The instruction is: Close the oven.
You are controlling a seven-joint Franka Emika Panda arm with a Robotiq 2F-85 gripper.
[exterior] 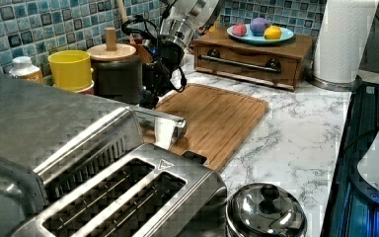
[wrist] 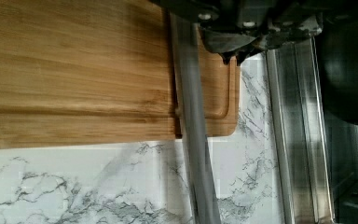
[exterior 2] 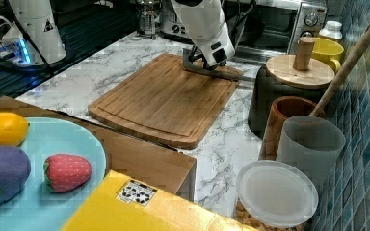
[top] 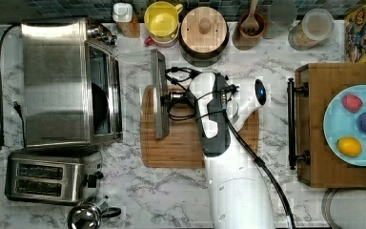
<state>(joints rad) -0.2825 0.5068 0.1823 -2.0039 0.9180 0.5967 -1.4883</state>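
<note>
The oven (top: 62, 81) stands at the top view's left, its glass door dropped open over the counter. The door's long bar handle (top: 159, 95) lies above the near end of the wooden cutting board (top: 195, 143). My gripper (top: 170, 98) sits right beside the handle, on the board side, at mid-length. In the left view the gripper (exterior: 150, 98) hangs just above the handle (exterior: 160, 117). The wrist view shows the handle (wrist: 191, 121) as a grey bar and my dark fingertips (wrist: 228, 51) pressed together, shut on nothing. The oven's door frame (wrist: 298, 140) runs alongside.
A two-slot toaster (top: 47, 176) and a steel pot lid (top: 83, 217) sit below the oven in the top view. Jars, a yellow mug (top: 162, 21) and a lidded canister (top: 203, 31) line the back wall. A wooden drawer box (top: 314, 124) with a plate of toy fruit stands right.
</note>
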